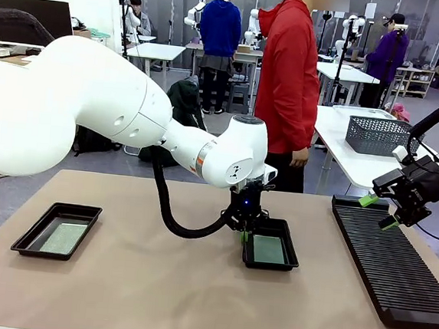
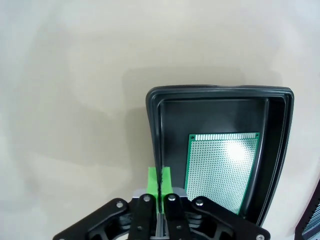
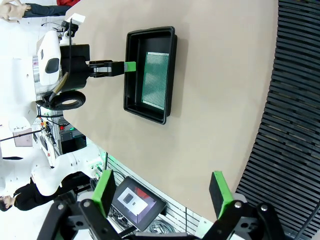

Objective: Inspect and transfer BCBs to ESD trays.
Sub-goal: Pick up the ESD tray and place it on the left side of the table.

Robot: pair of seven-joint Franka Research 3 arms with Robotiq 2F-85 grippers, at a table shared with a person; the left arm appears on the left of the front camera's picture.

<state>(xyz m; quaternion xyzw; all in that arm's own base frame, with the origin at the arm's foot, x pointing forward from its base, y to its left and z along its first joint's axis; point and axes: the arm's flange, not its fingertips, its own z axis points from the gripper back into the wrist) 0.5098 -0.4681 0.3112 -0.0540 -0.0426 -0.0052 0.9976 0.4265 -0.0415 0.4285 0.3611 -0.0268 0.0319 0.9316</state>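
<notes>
We noted the left tool (image 2: 159, 181), pads together, pinching the left rim of the middle ESD tray (image 2: 155, 120). Its BCB (image 2: 222, 167) lay just beyond, long axis running away. The right tool (image 1: 378, 211) hung apart over the slotted rack (image 1: 395, 264), farther off.

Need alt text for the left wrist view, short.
The left gripper, green pads pressed shut, sits at the left rim of a shallow black plastic tray. A flat green perforated circuit board lies inside, on a beige tabletop.

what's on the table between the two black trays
Nothing: in the front view, bare tan tabletop runs from the left tray to the middle tray; the left arm's cable loop hangs above it.
</notes>
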